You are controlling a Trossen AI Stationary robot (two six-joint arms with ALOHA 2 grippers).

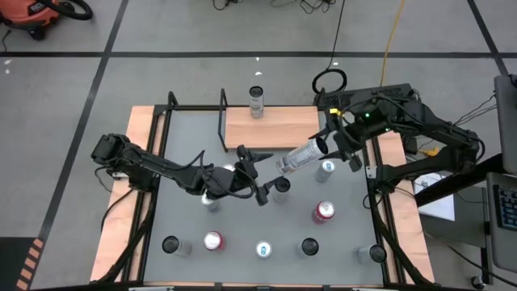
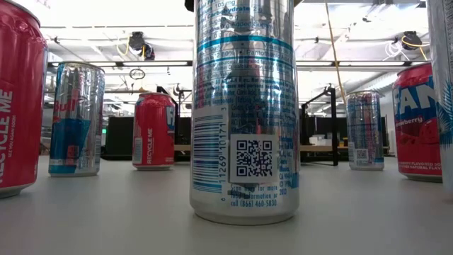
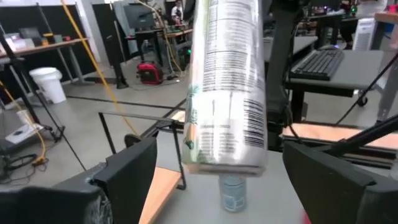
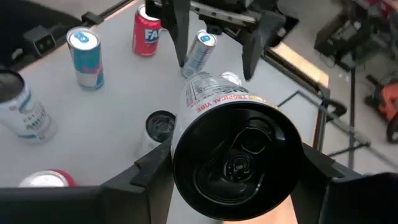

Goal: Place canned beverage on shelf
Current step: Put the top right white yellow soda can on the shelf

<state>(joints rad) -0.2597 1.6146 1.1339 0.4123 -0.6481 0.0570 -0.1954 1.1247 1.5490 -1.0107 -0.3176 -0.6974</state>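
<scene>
Shelf (image 1: 275, 125) with one upright can (image 1: 256, 103) (another can (image 1: 300, 156) in right gripper (image 1: 333, 144))

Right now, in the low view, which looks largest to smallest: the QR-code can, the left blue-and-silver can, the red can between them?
1. QR-code can: largest, though nearest the camera.
2. Blue-and-silver can.
3. Red can: smallest, standing farther back.
Nearness makes their true sizes unsure.

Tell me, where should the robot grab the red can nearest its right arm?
Probably around its round side, near the top, coming straight down from above. The red can stands upright with open space around it, so one finger fits on each side. The right gripper already holds a silver can, though.
</scene>
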